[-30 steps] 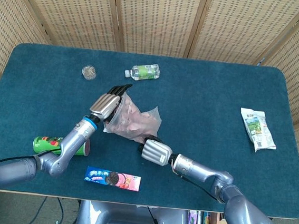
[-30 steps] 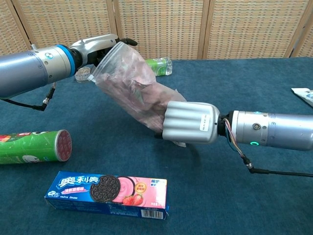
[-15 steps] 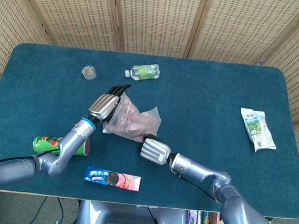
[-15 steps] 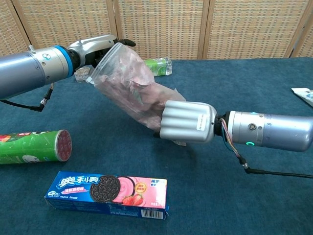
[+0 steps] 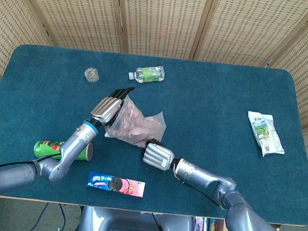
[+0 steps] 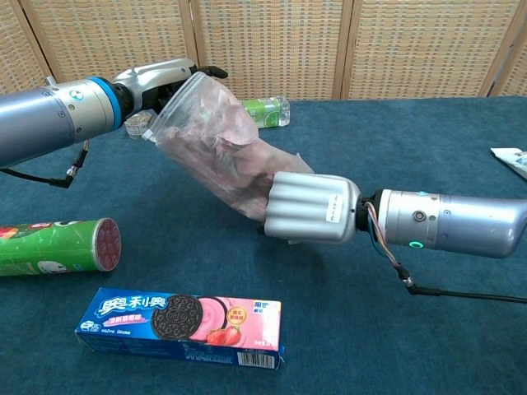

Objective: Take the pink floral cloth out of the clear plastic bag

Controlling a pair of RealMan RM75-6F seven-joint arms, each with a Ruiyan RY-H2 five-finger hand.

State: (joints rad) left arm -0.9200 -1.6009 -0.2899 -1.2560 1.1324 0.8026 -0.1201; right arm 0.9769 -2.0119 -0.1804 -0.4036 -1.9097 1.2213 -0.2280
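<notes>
A clear plastic bag [image 5: 138,123] [image 6: 216,148] with the pink floral cloth [image 5: 134,125] [image 6: 222,169] inside is stretched between both hands, lifted off the blue table. My left hand [image 5: 109,106] [image 6: 160,80] grips the bag's upper end at the left. My right hand [image 5: 155,155] [image 6: 309,210] holds the bag's lower end, its knuckles facing the chest camera. The fingertips of my right hand are mostly hidden by the bag and the hand back.
A green chip can [image 5: 58,150] [image 6: 51,245] lies at the front left and an Oreo box [image 5: 116,184] [image 6: 181,321] in front of it. A water bottle [image 5: 149,73] and a small jar [image 5: 92,75] sit at the back. A snack packet [image 5: 265,133] lies far right.
My right hand has slid slightly left with the bag's lower end. The left hand and the bag's upper end have barely shifted.
</notes>
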